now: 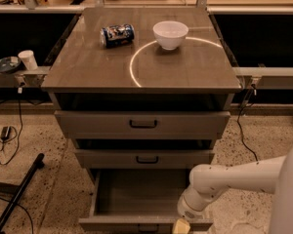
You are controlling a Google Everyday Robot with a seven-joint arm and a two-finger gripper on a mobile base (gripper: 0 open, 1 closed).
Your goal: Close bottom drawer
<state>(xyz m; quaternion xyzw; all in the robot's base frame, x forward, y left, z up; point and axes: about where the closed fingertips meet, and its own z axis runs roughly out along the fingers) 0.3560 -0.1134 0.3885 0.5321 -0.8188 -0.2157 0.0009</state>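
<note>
The bottom drawer (pixel 136 194) of the grey-brown cabinet is pulled out, showing a plain bare box interior; its front panel (pixel 132 224) runs along the bottom edge of the camera view. My white arm (pixel 234 179) reaches in from the right and bends down to the drawer's front right corner. The gripper (pixel 181 226) sits at that corner, just over the front panel, mostly cut off by the frame edge. Above, the middle drawer (pixel 146 158) and the top drawer (pixel 142 124) each show a dark bar handle.
On the cabinet top (pixel 88 67) lie a blue can (pixel 117 34) on its side and a white bowl (pixel 170 34). A paper cup (pixel 27 59) stands on a ledge at left. A black pole (pixel 17 194) and cables (pixel 5 135) lie on the speckled floor.
</note>
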